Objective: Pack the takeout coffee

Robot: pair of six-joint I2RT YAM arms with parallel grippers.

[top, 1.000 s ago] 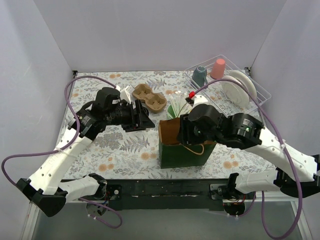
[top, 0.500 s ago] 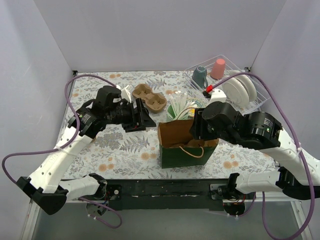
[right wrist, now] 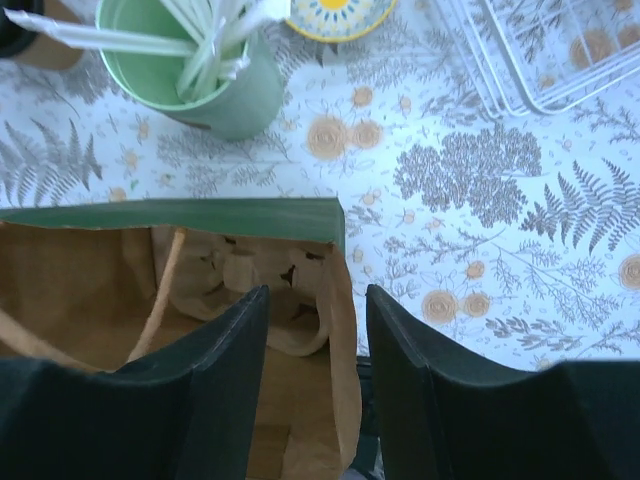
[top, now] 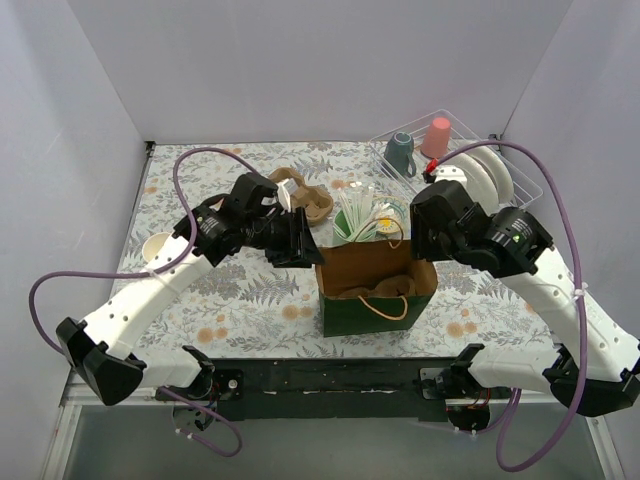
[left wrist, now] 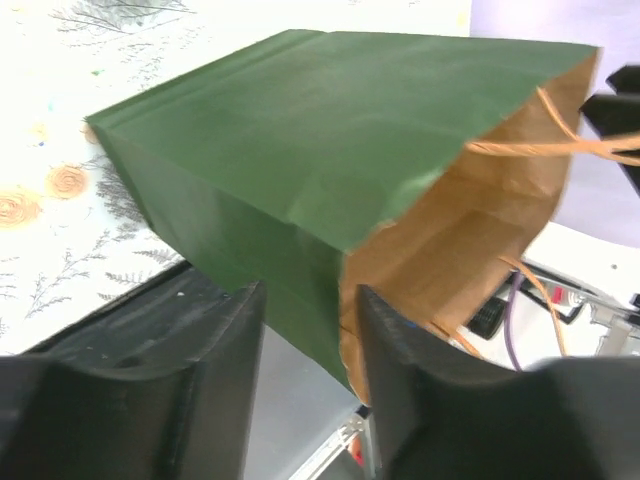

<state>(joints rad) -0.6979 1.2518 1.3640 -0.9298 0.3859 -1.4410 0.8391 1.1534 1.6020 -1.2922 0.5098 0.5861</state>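
Note:
The green paper bag (top: 362,305) stands open at the near middle, brown inside (right wrist: 80,290), with a moulded pulp carrier (right wrist: 285,300) at its bottom. My left gripper (top: 308,250) is open at the bag's upper left corner, and the bag's side wall (left wrist: 300,200) runs into the gap between its fingers (left wrist: 310,300). My right gripper (top: 425,262) hangs open over the bag's right rim, straddling that wall (right wrist: 318,300). I cannot pick out the takeout coffee for sure. Only a black-topped brown thing (right wrist: 20,40) shows, cut off at a corner.
A second pulp carrier (top: 305,197) lies behind my left arm. A green cup of straws (top: 362,224) stands behind the bag. At the back right, a wire rack (top: 520,185) holds a teal mug (top: 400,152), a pink cup (top: 436,137) and plates (top: 482,175). An open lidless paper cup (top: 158,250) stands far left.
My left arm swung right to the bag's left corner, uncovering the lidless cup. My right gripper shifted across the bag to its right rim.

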